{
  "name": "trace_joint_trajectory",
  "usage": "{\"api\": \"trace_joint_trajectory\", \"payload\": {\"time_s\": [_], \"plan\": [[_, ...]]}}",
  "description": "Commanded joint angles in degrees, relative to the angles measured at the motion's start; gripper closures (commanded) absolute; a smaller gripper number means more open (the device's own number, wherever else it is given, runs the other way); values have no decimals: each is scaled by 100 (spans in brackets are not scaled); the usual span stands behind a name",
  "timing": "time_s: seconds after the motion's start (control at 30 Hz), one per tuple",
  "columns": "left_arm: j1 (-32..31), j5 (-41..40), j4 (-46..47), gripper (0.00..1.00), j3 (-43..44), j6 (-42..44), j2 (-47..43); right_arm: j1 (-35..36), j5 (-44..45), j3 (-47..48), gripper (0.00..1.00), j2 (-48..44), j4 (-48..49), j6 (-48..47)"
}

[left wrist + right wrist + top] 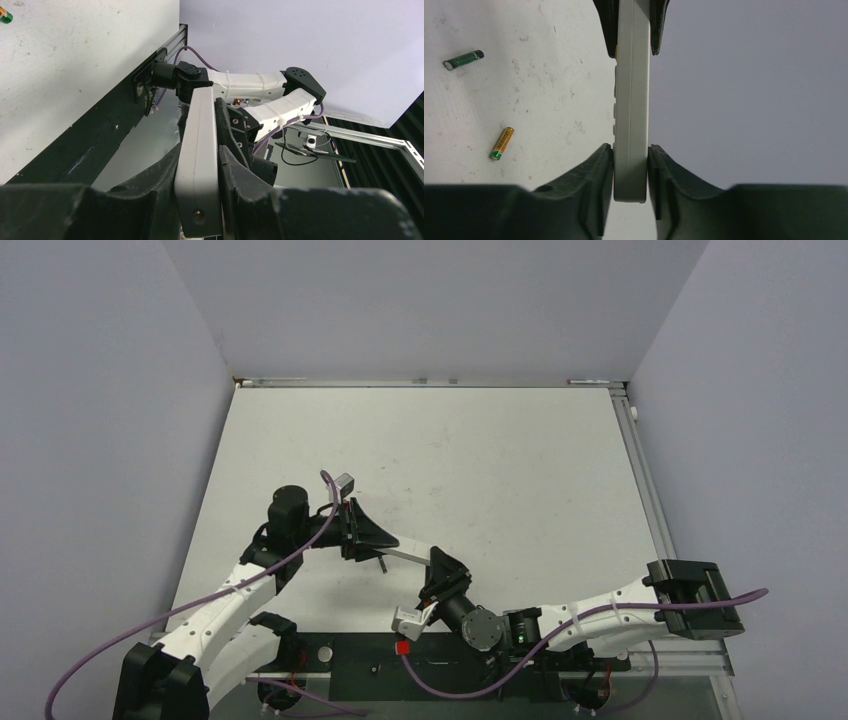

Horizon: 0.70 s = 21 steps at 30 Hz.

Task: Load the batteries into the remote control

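- The remote control (405, 554) is off the tabletop (480, 460), held level between the two pincers near the front middle, one end in each.
- The left pincer (385, 540) is closed narrow on one end of the remote control. In the left wrist view its black fingers (235, 175) lie against both flat faces.
- The right pincer (438, 565) stands narrow around the other end, with a finger hard beside each face. I cannot tell whether it is gripping or only touching.
- In the right wrist view the remote control is seen edge-on, with a row of small buttons and one orange spot down its left face. Black fingers flank it near both ends.
- Two batteries lie flat on the tabletop, apart from each other and well apart from the remote control. They are a green battery (463, 59) with a dark end and a gold battery (501, 143) with a green end.
- The gold battery carries dark print along its side, too small to read. The green battery shows no legible writing either, and none shows on the remote control.
- A purple cable (300, 550) loops along each arm, and the left one arches just above the left wrist.
- A black strip (450, 670) runs along the near edge, where the arm bases sit.
- A metal rail (645, 490) borders the right side of the tabletop, and plain grey walls (100, 390) enclose it.
- The tabletop is white and scuffed with small dark specks.
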Motion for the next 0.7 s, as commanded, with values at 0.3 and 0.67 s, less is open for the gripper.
{"api": "trace_joint_trajectory", "payload": {"time_s": [0.3,0.67], "plan": [[79,-187,796,100,-192,126,-246,47,-299,549,44,-852,-1911,1956],[184,-412,584,100,-166,974,-292,-982,-1072,2081,38,-1201,-4552,4942]]}}
